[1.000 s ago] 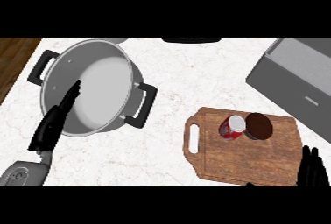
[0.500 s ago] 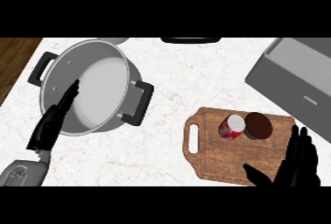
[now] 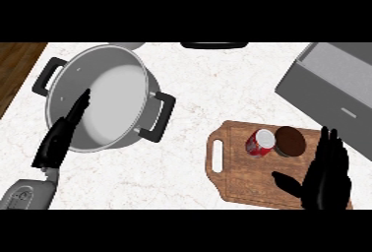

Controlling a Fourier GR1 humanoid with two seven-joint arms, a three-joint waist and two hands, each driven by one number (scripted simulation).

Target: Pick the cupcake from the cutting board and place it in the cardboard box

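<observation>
Now reach right hand [image 3: 326,172], fingers spread, over cutting board [image 3: 251,184] and curl around upright cupcake [image 3: 276,142] before lifting toward cardboard box [image 3: 334,83].

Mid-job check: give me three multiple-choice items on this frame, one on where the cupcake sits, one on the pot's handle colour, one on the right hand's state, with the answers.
1. Where is the cupcake?
A. on the cutting board
B. inside the pot
C. in the box

2. What colour are the pot's handles?
A. red
B. black
C. white

3. What is the right hand doing?
A. curled round the cupcake
B. open above the board, holding nothing
C. resting inside the box

Answers:
1 A: it lies on the cutting board, toward its far end.
2 B: both handles on the grey pot are black.
3 B: its fingers are straight, beside the cupcake and apart from it.
</observation>
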